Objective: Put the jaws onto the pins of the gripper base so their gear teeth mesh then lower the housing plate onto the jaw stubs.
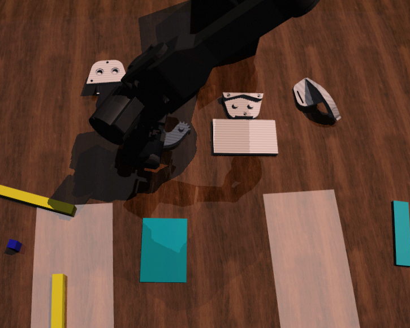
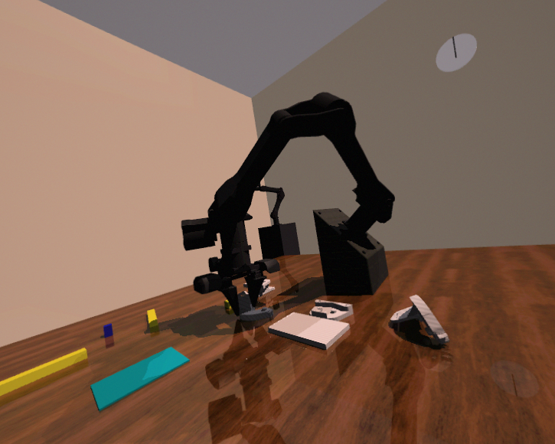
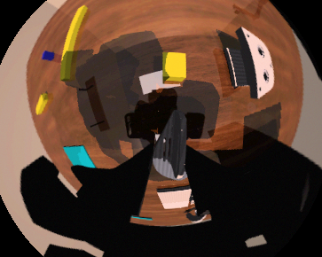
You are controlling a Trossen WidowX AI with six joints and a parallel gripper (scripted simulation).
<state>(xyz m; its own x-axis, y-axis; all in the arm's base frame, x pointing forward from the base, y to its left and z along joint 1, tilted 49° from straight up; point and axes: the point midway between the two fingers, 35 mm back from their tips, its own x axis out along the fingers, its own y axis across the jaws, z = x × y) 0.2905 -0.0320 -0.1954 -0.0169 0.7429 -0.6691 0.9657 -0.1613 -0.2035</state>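
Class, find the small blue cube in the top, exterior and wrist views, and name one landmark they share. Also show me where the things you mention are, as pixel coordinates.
Top: blue cube point(image 1: 13, 245) point(image 2: 107, 330) point(image 3: 47, 56) at far left, below mid-height.
Exterior: left, below mid-height.
Wrist: upper left.
Shared landmark: the partly shadowed yellow bar point(image 1: 21, 195) point(image 2: 151, 315) point(image 3: 74, 42) near it.

Warm, dim light leaves the black jointed arm almost featureless. A broad shadow falls beside the hand point(image 1: 152, 155) point(image 2: 244, 310) point(image 3: 168, 155), while the glossy brown wooden surface point(image 1: 219, 225) point(image 2: 459, 391) point(image 3: 202, 27) mirrors the arm; the wrist view bends strongly toward its rim.
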